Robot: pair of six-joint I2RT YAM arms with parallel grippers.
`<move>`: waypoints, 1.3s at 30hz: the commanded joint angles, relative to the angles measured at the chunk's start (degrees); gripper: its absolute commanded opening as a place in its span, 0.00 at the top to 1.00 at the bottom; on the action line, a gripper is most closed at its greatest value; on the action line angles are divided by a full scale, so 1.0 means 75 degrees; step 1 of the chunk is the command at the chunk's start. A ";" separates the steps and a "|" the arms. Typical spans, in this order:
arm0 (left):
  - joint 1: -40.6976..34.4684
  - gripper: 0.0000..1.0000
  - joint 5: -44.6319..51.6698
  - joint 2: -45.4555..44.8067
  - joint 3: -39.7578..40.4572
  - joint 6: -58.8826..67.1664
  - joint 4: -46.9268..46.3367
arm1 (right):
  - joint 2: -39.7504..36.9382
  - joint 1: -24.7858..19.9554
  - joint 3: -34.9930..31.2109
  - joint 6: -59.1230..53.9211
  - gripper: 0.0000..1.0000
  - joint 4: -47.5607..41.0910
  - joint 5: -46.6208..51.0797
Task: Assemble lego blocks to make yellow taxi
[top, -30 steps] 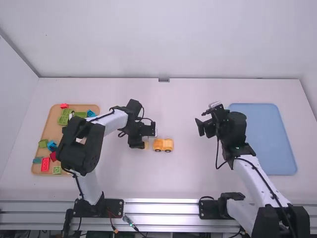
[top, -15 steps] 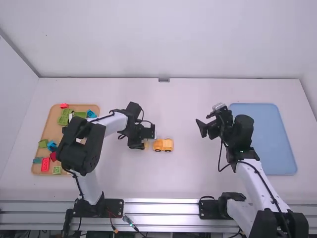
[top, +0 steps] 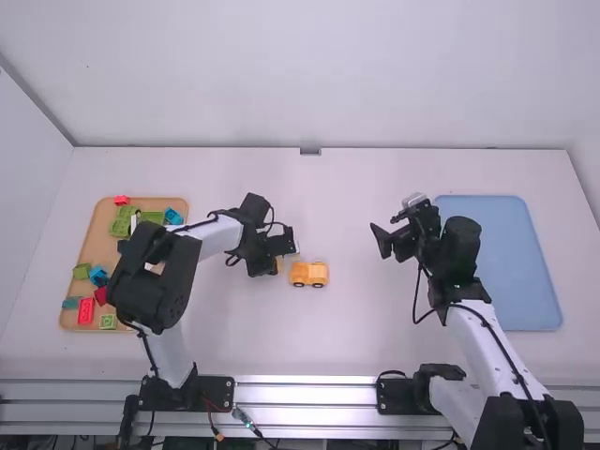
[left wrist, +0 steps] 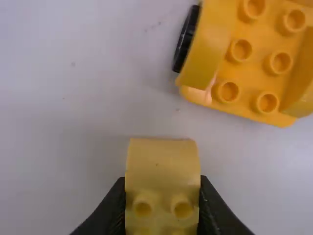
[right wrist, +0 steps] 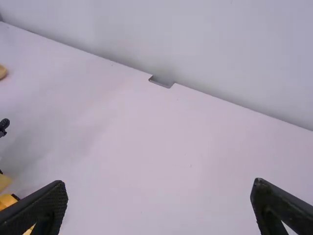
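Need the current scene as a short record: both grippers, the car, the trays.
left gripper: shut on yellow block, fingers either side
right gripper: open, nothing between fingers
car: yellow-orange, on wheels, bare studs on top
block to car: close, gap between them
tan tray: left side of table, holds red, green, blue blocks
blue tray: right side of table

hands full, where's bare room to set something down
Bare: table between yellow car and right gripper, table from car to back wall, blue tray. Crowded: brown tray of blocks, and left of the car, where the left gripper holds a yellow block.
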 commanded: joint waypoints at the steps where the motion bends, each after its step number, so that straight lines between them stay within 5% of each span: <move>1: -0.0090 0.89 -0.0166 0.0020 0.0079 -0.1868 -0.0192 | 0.0026 -0.0015 -0.0064 0.0017 0.01 0.0128 -0.0079; 5: -0.0087 0.98 -0.0213 0.0020 0.0160 -0.4275 -0.0356 | 0.0082 -0.0012 -0.0064 0.0017 0.01 0.0562 -0.0082; 12: -0.0032 0.95 -0.1221 0.0020 0.0114 -0.8903 -0.0318 | 0.0510 0.0353 -0.0064 0.0017 0.01 0.1411 -0.0073; 15: -0.0032 0.88 -0.1000 0.0020 0.0058 -1.0104 -0.0184 | 0.0831 0.0527 -0.0064 0.0015 0.01 0.1754 -0.0058; 16: -0.0032 0.98 -0.0749 0.0020 0.0058 -1.0759 -0.0143 | 0.1005 0.0597 -0.0064 0.0015 0.01 0.1929 -0.0012; 22: -0.0032 0.98 0.0108 0.0020 0.0058 -1.4563 -0.0495 | 0.1655 0.0624 -0.0061 0.0114 0.01 0.2527 -0.0003; 29: -0.0035 0.98 -0.0816 0.0020 0.0058 -1.7404 -0.0906 | 0.1824 0.0618 -0.0064 0.0414 0.01 0.2821 0.0003; 34: -0.0137 0.98 -0.1387 0.0020 0.0058 -2.1058 -0.1716 | 0.1824 0.0618 -0.0064 0.0417 0.01 0.2818 0.0003; 39: -0.0248 0.98 -0.1539 0.0020 0.0070 -2.1551 -0.1577 | 0.1827 0.0635 -0.0064 0.0414 0.01 0.2812 -0.0017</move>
